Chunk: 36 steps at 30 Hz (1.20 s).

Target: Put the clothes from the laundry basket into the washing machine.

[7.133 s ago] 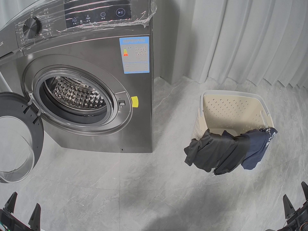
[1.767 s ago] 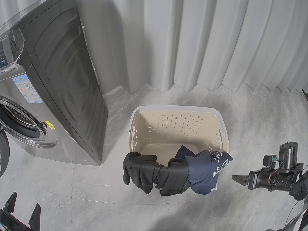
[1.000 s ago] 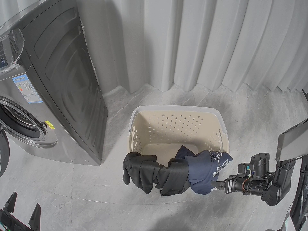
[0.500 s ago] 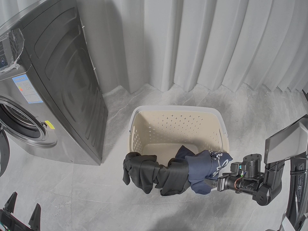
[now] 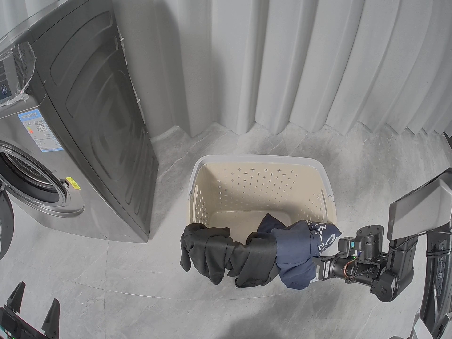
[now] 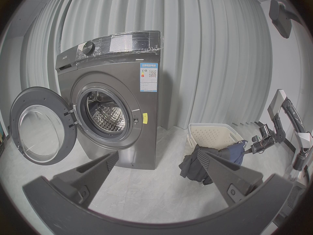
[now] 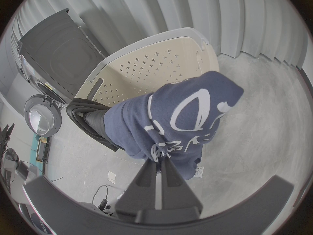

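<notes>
R gripper (image 7: 158,162) is pinched shut on navy top (image 7: 176,121), which drapes over the near rim of laundry basket (image 5: 259,158) at its right corner. Black garment (image 5: 221,257) hangs on same rim, touching navy top. L gripper (image 6: 156,167) jaws are spread wide, holding nothing. Washing machine (image 6: 114,108) door (image 6: 40,124) is open.

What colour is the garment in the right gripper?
Navy garment with white print; best in right wrist view.

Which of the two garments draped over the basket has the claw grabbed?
The navy garment with white print: the right gripper is shut on it. The black garment beside it hangs untouched.
</notes>
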{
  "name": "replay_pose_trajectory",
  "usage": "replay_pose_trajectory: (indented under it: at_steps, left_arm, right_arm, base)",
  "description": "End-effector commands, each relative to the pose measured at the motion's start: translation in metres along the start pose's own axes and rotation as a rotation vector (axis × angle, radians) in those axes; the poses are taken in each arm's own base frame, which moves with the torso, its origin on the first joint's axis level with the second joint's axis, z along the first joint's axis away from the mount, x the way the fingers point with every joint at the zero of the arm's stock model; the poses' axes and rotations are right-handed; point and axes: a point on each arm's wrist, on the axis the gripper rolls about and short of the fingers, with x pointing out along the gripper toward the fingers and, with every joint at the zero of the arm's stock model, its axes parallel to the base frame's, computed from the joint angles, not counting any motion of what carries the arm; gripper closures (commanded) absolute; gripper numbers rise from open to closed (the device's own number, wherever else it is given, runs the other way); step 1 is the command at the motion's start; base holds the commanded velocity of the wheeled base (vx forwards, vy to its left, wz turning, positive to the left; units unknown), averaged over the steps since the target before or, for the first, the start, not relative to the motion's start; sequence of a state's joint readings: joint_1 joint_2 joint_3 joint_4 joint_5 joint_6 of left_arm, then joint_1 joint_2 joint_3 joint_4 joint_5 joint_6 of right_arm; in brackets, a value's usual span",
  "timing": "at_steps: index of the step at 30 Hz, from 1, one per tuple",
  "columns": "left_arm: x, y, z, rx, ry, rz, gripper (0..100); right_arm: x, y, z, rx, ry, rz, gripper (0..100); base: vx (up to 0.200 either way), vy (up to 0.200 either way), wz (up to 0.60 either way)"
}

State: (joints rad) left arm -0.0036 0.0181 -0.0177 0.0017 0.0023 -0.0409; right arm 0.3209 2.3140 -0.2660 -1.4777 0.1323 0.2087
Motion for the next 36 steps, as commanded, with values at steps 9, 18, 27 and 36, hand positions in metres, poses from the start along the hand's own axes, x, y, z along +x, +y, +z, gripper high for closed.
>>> replay_pose_trajectory:
  at_steps: [9, 18, 27, 36]
  left_arm:
    - [0.0, 0.0, -0.005, -0.001, 0.002, 0.0, 0]
    - [0.0, 0.0, -0.005, -0.002, 0.001, 0.0, 0]
    - [0.0, 0.0, -0.005, -0.001, 0.001, -0.002, 0]
    - [0.0, 0.0, -0.005, -0.001, 0.001, 0.001, 0]
  right_arm:
    - [-0.058, 0.026, 0.018, 0.013, -0.078, 0.081, 100]
    - [-0.11, 0.041, 0.043, -0.003, -0.255, 0.157, 100]
    - [-0.144, 0.055, 0.068, -0.032, -0.43, 0.226, 100]
    - [-0.135, 0.049, 0.051, -0.006, -0.213, 0.15, 100]
  base:
    - [0.0, 0.0, 0.0]
    - [0.0, 0.0, 0.0]
    - [0.0, 0.0, 0.0]
    - [0.0, 0.0, 0.0]
